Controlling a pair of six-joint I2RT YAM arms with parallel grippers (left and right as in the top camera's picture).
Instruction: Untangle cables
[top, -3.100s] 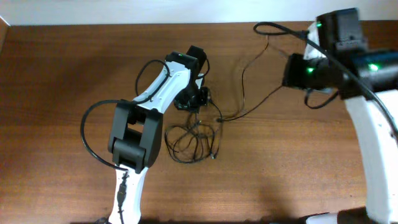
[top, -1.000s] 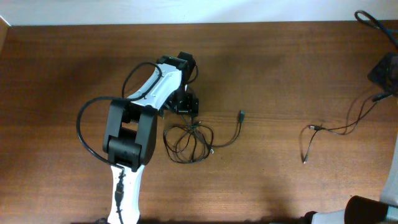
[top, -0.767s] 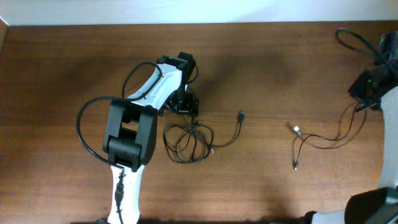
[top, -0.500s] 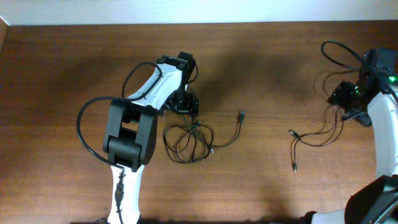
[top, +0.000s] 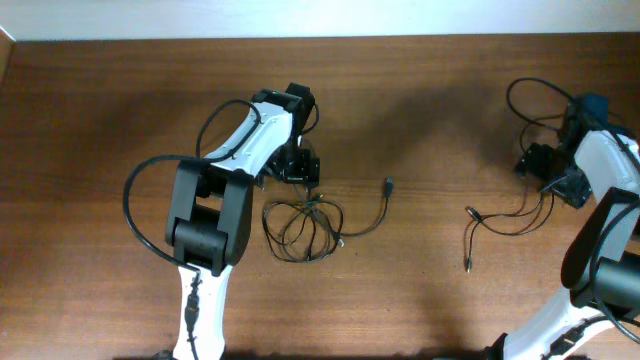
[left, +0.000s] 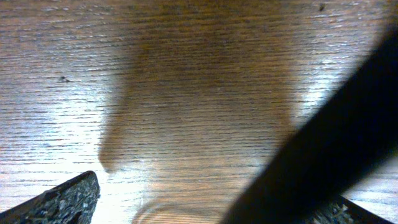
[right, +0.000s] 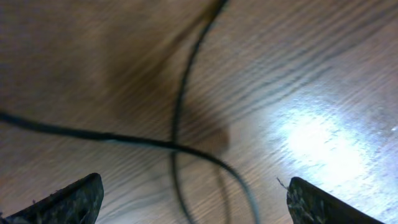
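Two groups of thin black cable lie on the brown wooden table (top: 100, 120) in the overhead view. The bundle of cables (top: 303, 228) sits left of centre as loose overlapping loops. One strand leaves it toward two o'clock and ends in a small plug (top: 388, 185). The left claw (top: 297, 165) hangs just at twelve o'clock of the bundle, on the white and black left arm (top: 215, 215), which reaches in from six o'clock. From above I cannot tell whether it touches a loop. Well apart, toward three o'clock, the separate cable (top: 492, 222) sprawls with its plug ends on its nine o'clock side. The right claw (top: 545, 165) stands over that cable's other end, at about one o'clock of it.

At the left wrist, the left claw is spread wide and grasps nothing. Its fingertips (left: 62, 199) show only in the lower corners, with bare wood between them. A blurred dark band crosses at four o'clock, and I cannot tell what it is.

At the right wrist, the right claw is also spread wide and holds nothing. Its fingertips (right: 68, 199) sit in the lower corners. Two thin strands of the separate cable (right: 180, 112) cross on the wood between them, clear of both fingers.
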